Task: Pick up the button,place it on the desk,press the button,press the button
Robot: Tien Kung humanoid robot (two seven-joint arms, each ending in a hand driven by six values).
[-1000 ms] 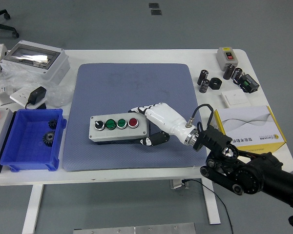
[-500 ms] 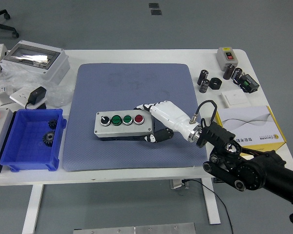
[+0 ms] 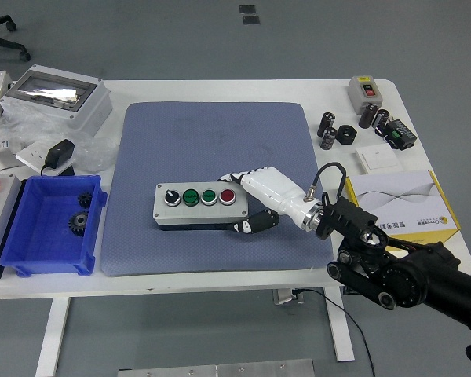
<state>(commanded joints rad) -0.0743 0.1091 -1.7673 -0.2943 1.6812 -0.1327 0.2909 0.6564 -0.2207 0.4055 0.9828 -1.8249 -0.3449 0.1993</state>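
The grey button box (image 3: 198, 206) lies on the blue mat (image 3: 212, 141), near its middle front. It carries a black knob, two green buttons and a red button (image 3: 227, 196) in a row. My right hand (image 3: 239, 203), white with black fingertips, comes in from the right and is closed around the box's right end. Its fingers (image 3: 237, 177) curl over the far edge and the thumb (image 3: 247, 225) presses the near side. The box rests flat on the mat. The left arm is out of view.
A blue bin (image 3: 31, 255) with black gears stands at the front left, with a grey enclosure (image 3: 56, 98) and a black adapter (image 3: 60, 152) behind it. A yellow-white carton (image 3: 404, 204), black cylinders (image 3: 330, 129) and a small switch box (image 3: 366, 90) sit on the right.
My right hand has drawn the button box a little to the right across the mat. The hold on its right end is the same.
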